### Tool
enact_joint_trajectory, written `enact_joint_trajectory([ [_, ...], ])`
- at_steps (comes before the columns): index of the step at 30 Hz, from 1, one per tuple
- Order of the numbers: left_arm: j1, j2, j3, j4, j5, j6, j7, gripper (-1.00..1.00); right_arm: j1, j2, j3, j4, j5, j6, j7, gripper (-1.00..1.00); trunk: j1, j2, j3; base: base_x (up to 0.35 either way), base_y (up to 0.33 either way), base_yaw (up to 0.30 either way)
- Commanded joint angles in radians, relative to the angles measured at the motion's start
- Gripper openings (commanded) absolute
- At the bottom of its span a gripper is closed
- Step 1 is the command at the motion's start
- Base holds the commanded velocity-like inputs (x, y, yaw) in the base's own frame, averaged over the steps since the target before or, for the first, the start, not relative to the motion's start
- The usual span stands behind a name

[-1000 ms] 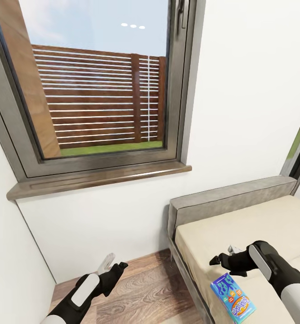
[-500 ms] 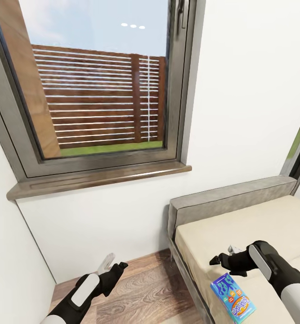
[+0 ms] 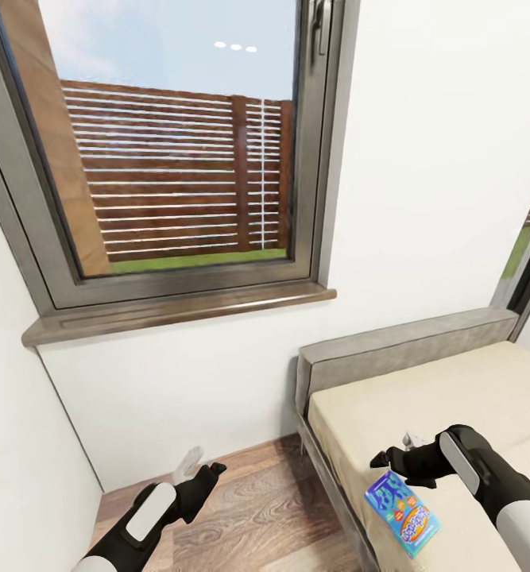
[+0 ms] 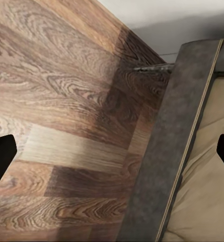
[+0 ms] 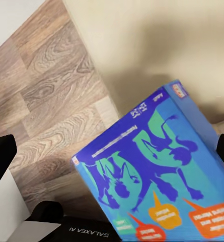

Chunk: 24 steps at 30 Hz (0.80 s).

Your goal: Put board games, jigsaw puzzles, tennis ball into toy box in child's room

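Note:
A blue board game (image 3: 401,515) with green and orange print lies flat on the beige mattress of the bed (image 3: 455,397), close to the mattress's near side edge. My right gripper (image 3: 388,454) hangs open just beyond the game, over the same edge, not touching it. In the right wrist view the board game (image 5: 157,176) lies ahead between the spread black fingertips (image 5: 1,159). My left gripper (image 3: 203,465) is open and empty over the wood floor (image 3: 257,508), left of the bed. The left wrist view shows the bed frame (image 4: 177,151) and the plank floor (image 4: 66,101).
A large window (image 3: 169,151) with a wooden sill (image 3: 177,310) fills the wall ahead. A white wall (image 3: 18,445) closes the left side. The grey headboard (image 3: 400,345) stands against the far wall. A strip of floor runs between the left wall and the bed.
The whole view has shifted slightly, so the camera moved. In the picture the board game now sits a little closer under my right gripper. Both grippers keep their pose.

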Motion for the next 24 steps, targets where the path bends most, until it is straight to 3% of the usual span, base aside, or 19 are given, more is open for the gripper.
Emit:
enact_joint_trajectory([
  [1,0.0,0.001,-0.003,-0.002,0.01,0.001,0.009,1.0,-0.001,-0.001,0.003,-0.001,0.01,0.001,0.01,1.0,0.0,-0.001,-0.001,-0.074,0.0,0.0],
  [24,0.0,0.0,-0.003,-0.002,0.011,0.0,0.009,1.0,-0.001,0.0,0.003,-0.001,0.01,0.001,0.01,1.0,0.0,-0.001,-0.001,-0.017,0.0,0.0],
])
